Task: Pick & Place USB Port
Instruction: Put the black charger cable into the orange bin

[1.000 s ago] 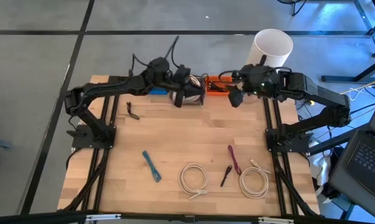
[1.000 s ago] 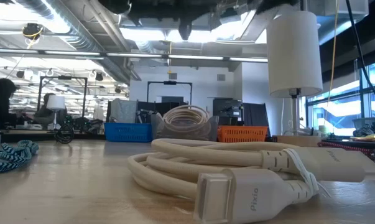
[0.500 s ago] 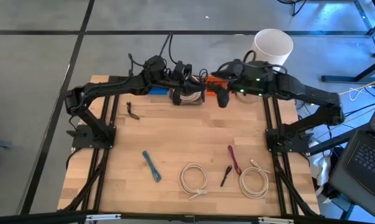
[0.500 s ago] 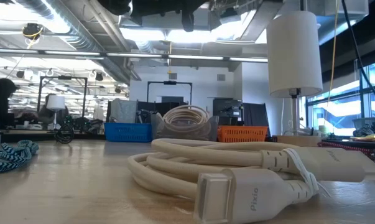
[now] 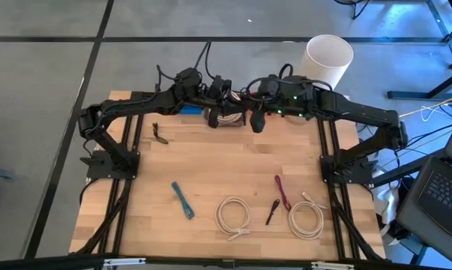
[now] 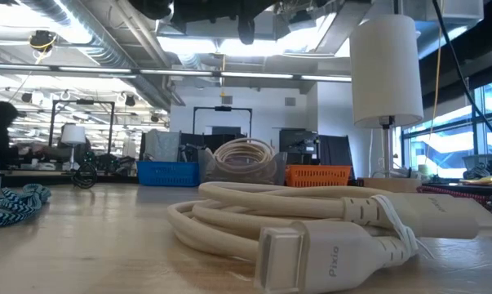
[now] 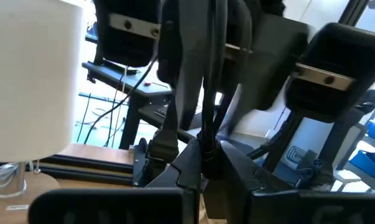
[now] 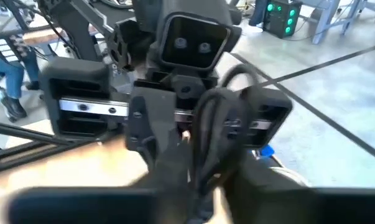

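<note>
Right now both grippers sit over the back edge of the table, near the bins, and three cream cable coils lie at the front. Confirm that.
Wrong on the count: the high view shows two cream cable coils at the front, not three. Both the left gripper and right gripper are at the back, by the bins.

Blurred right gripper [image 5: 257,120] fingers' gap

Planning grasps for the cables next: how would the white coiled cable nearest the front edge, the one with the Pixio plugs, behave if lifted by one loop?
The white coiled cable would probably sag, being made of thin loops. A tie near its plugs seems to bind it, so the coil should mostly hold together. Its blocky plug would likely dangle and swing.
</note>
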Available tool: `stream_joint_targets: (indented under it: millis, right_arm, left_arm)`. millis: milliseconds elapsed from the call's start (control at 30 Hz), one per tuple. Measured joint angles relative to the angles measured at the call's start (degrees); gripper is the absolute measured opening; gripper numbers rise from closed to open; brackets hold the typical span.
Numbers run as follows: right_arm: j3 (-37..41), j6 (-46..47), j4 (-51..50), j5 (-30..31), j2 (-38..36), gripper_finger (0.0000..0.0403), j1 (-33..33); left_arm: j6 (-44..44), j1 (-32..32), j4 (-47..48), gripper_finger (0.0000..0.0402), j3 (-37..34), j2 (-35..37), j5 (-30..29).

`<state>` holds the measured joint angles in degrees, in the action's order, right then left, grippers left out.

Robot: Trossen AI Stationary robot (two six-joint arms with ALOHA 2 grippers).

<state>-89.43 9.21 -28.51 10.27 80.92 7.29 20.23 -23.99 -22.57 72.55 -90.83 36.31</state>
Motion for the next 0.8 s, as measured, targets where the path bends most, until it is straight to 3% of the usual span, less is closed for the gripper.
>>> stream_joint_targets:
  millis: [67,233,400,500,667,800]
  right_arm:
    - [0.0,-1.5,-0.2,-0.1,-0.3,0.0020,0.0]
    - [0.0,-2.2,-3.5,1.6,-0.8,0.0007,0.0]
    - [-0.2,-1.1,-16.7,14.5,-2.4,0.0005,0.0]
    - [0.0,2.5,-26.3,17.6,-2.4,0.0003,0.5]
    - [0.2,6.9,-37.3,15.7,0.1,0.0002,5.3]
    - [2.2,1.5,-34.8,8.4,3.4,0.0001,11.6]
  left_arm:
    - [0.0,0.0,0.3,0.0027,0.0,0.0,0.0]
    - [0.1,0.1,4.4,0.0063,0.2,0.1,-0.3]
    - [-2.9,-0.8,14.1,0.0118,0.0,0.0,-1.8]
    - [-4.1,-1.4,21.8,0.0144,0.0,0.0,-4.1]
    - [-8.1,-1.7,33.0,0.0170,0.0,0.0,-14.2]
    - [-7.6,-1.7,36.0,0.0174,0.0,0.0,-18.0]
